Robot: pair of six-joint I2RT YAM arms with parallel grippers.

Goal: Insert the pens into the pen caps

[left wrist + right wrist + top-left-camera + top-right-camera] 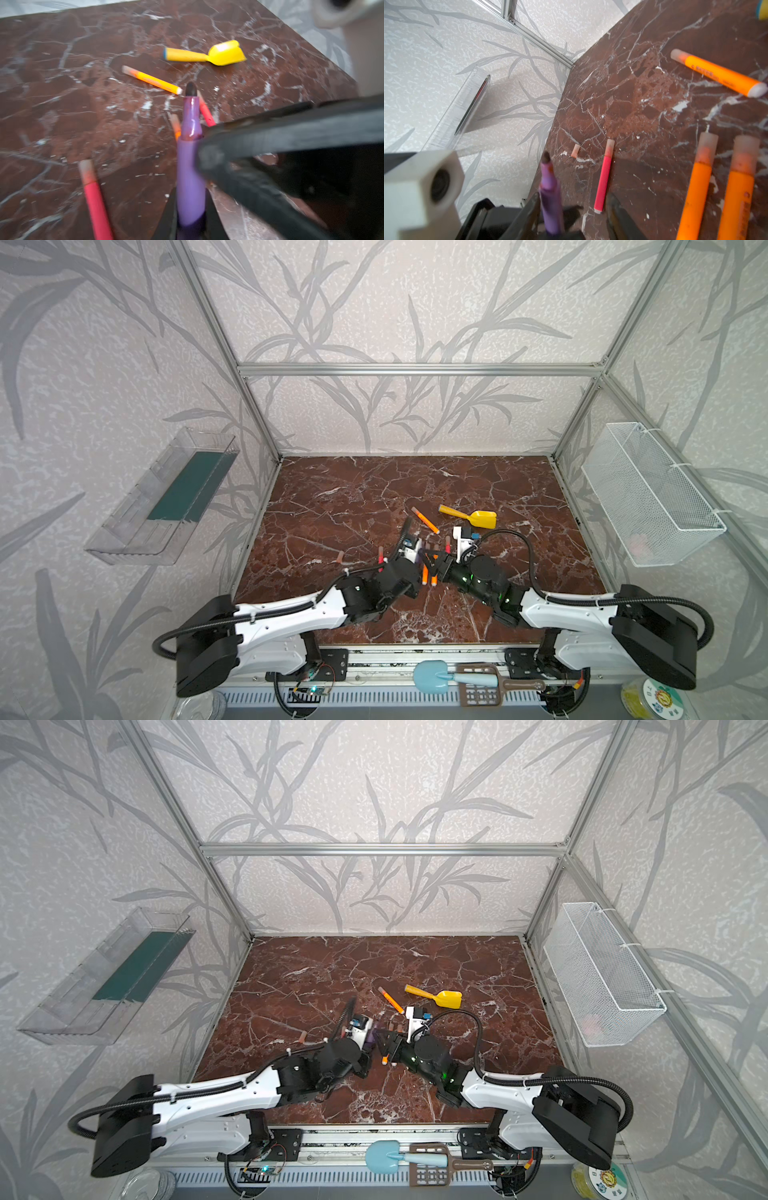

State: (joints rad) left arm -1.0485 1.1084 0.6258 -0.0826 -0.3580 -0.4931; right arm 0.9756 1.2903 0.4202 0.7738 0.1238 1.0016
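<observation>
"Which step is this?"
"The left gripper (191, 207) is pinching the bare-tipped purple pen (190, 166) above the table (643, 104). The right gripper (573, 199) is hanging beside it, jaws spread."
"Next?"
"Probably fetching that loose pen cap (575, 151) lying well apart."

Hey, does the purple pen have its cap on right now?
No, in the left wrist view the purple pen shows a bare dark tip with nothing covering it.

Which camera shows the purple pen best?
The left wrist view: the purple pen fills the middle, its bare dark tip visible, though blurred. The right wrist view shows it smaller. In a top view only a purple sliver shows.
</observation>
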